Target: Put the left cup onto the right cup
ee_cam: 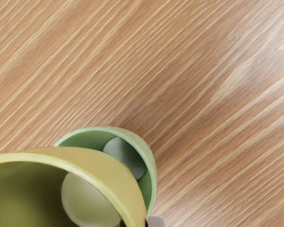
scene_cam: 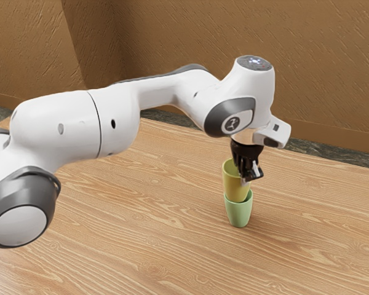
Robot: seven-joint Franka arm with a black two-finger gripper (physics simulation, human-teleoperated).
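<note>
A yellow-green cup [scene_cam: 233, 182] sits tilted with its base inside the mouth of a light green cup [scene_cam: 239, 211] that stands upright on the wooden table [scene_cam: 141, 233]. My black gripper [scene_cam: 248, 169] is at the yellow-green cup's rim, one finger inside and one outside, shut on its wall. In the wrist view the yellow-green cup [ee_cam: 61, 189] lies close under my hand and overlaps the light green cup [ee_cam: 143, 156], whose inside bottom shows beside it.
The white arm reaches in from the exterior view's left over the table. A brown wall [scene_cam: 307, 55] runs behind the table's far edge. Bare wood lies all around the stacked cups.
</note>
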